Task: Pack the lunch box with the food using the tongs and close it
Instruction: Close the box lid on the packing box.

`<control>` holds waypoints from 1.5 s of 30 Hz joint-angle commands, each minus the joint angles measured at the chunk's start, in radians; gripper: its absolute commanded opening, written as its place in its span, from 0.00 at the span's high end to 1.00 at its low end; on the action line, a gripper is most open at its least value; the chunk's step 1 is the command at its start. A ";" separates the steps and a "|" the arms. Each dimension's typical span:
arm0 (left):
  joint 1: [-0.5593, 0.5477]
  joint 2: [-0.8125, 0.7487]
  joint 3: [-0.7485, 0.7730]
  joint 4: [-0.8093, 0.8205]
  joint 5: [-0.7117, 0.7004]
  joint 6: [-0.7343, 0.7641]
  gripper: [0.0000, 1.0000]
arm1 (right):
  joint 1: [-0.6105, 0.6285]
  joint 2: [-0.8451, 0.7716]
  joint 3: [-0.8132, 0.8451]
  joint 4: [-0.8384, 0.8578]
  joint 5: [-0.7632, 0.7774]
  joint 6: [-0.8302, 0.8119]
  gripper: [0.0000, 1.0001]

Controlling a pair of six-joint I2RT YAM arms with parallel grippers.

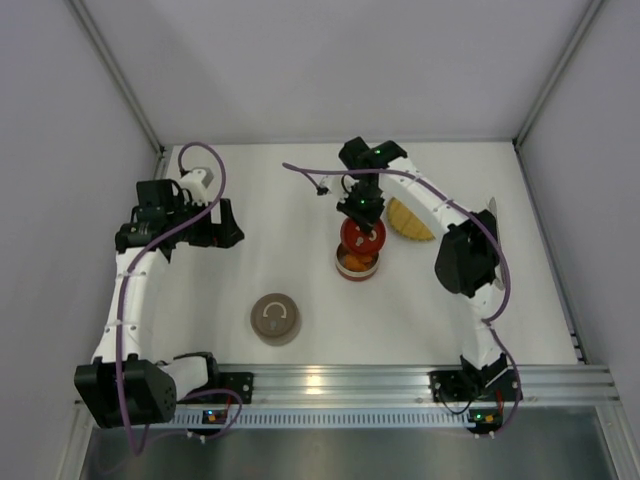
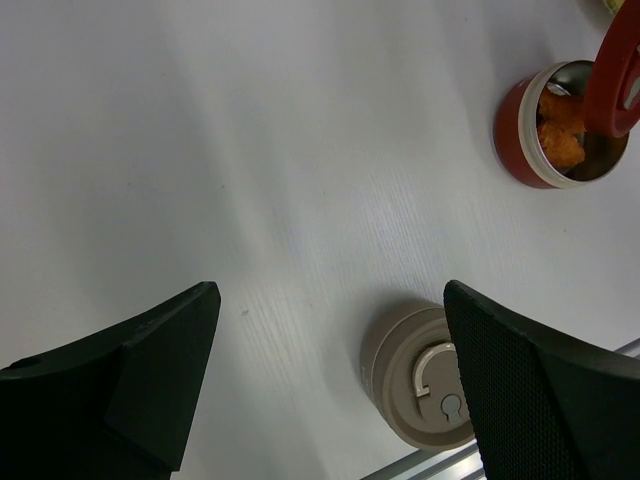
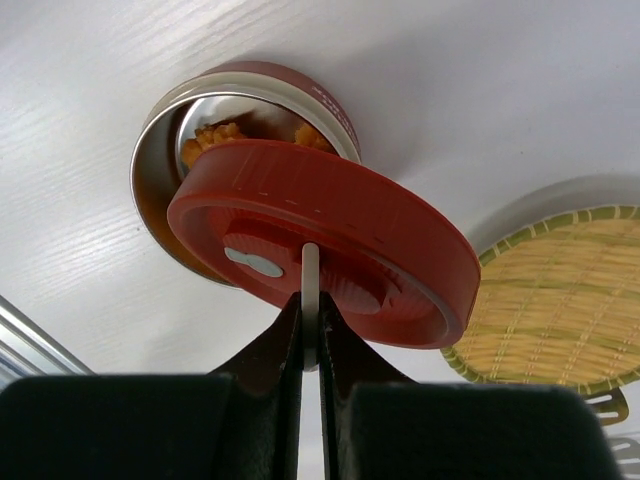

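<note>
The lunch box (image 1: pixel 357 265) is a round red tin with a steel inside (image 3: pixel 150 170), standing open at the table's middle. Orange food chunks (image 2: pixel 560 135) lie in it. My right gripper (image 3: pixel 311 320) is shut on the thin white handle of the red lid (image 3: pixel 320 235), which hangs tilted just over the tin's mouth and covers part of it. My left gripper (image 2: pixel 330 300) hovers open over bare table at the left, holding nothing. A bit of silver metal (image 3: pixel 605 408) shows by the woven plate; I cannot tell whether it is the tongs.
A tan tin with its lid on (image 1: pixel 275 319) stands near the front rail, in front and to the right of my left gripper. A yellow woven plate (image 1: pixel 408 222) lies right of the lunch box, partly under the right arm. White walls close the table's sides.
</note>
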 commanded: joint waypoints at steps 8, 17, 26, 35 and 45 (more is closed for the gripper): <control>0.010 -0.067 -0.078 0.033 0.010 0.012 0.02 | 0.092 0.030 -0.022 -0.188 0.031 -0.035 1.00; 0.010 -0.055 -0.088 0.033 0.030 0.011 0.02 | 0.100 0.000 -0.117 -0.188 0.093 -0.052 1.00; 0.011 -0.084 -0.112 0.045 0.028 0.004 0.02 | 0.097 -0.104 -0.036 -0.190 0.131 -0.038 1.00; 0.010 -0.099 -0.111 0.040 0.030 0.000 0.02 | 0.097 -0.192 -0.244 -0.190 0.132 -0.081 1.00; 0.011 -0.131 -0.133 0.016 0.032 0.020 0.02 | 0.082 -0.092 -0.185 -0.188 0.137 -0.128 1.00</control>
